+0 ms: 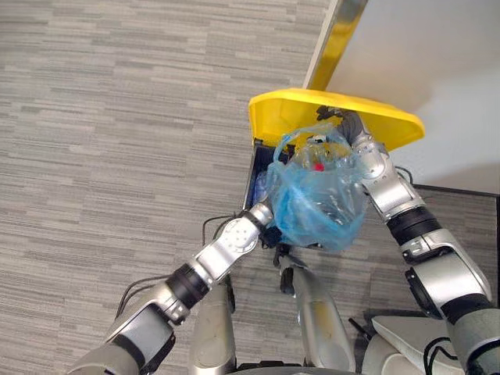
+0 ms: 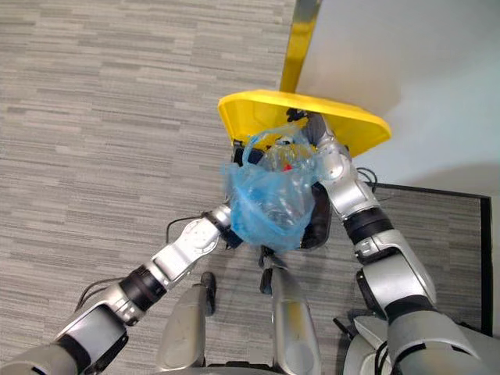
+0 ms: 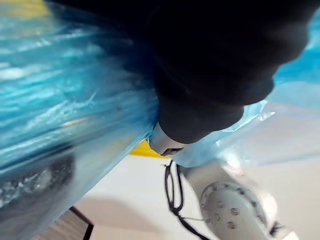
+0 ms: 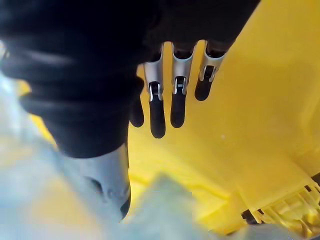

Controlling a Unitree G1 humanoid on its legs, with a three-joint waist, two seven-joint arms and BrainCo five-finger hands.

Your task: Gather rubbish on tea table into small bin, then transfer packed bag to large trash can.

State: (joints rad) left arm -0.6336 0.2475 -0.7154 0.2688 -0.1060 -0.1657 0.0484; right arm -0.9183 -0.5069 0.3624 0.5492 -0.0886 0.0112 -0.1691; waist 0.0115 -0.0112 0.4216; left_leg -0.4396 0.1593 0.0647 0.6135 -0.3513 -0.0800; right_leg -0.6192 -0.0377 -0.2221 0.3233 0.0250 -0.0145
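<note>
A blue plastic bag (image 1: 320,199) full of rubbish, a red cap showing at its top, hangs in front of the large trash can (image 1: 258,176) under its raised yellow lid (image 1: 273,109). My right hand (image 1: 344,121) is up at the lid beside the bag's handles. In the right wrist view its fingers (image 4: 175,95) are straight against the yellow lid (image 4: 260,125), and the bag blurs pale below the thumb. My left hand (image 1: 269,234) is low against the bag's left side. Its dark cover (image 3: 215,60) presses into the blue film (image 3: 60,100), which hides the fingers.
A white wall (image 1: 437,47) with a yellow vertical strip (image 1: 340,39) stands behind the can. A dark-edged mat (image 1: 469,203) lies to the right. Grey carpet (image 1: 117,117) spreads out to the left.
</note>
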